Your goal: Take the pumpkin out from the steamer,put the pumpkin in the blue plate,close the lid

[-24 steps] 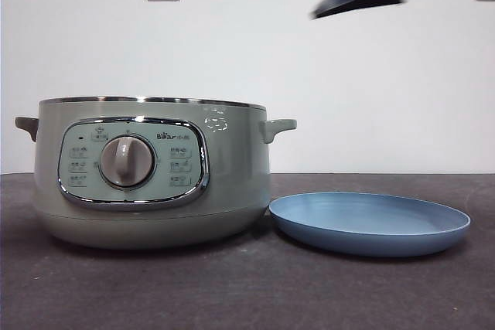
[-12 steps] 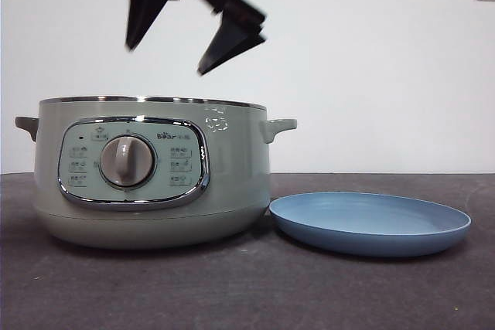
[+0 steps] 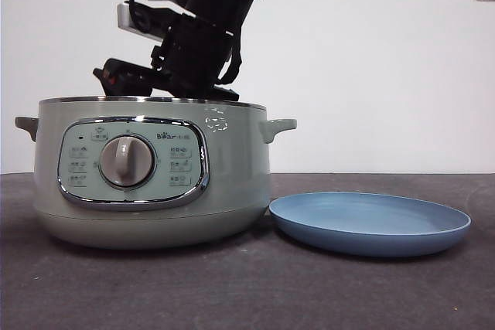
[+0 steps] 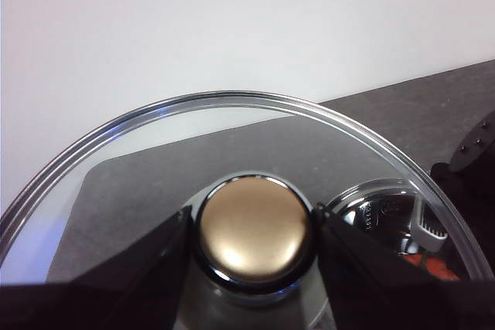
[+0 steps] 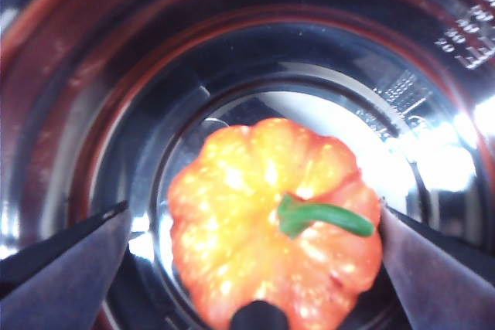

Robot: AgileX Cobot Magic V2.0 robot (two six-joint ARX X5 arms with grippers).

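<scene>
Right end effector spread wide, straddling small orange ribbed pumpkin inside sage-green steamer. Risk: glossy ribs slip on closing. Left end effector clamps domed glass lid knob.

We see an orange-red pumpkin with green stem, a sage-green steamer with chrome rim, a light-blue plate, and a gold-toned lid knob.
</scene>
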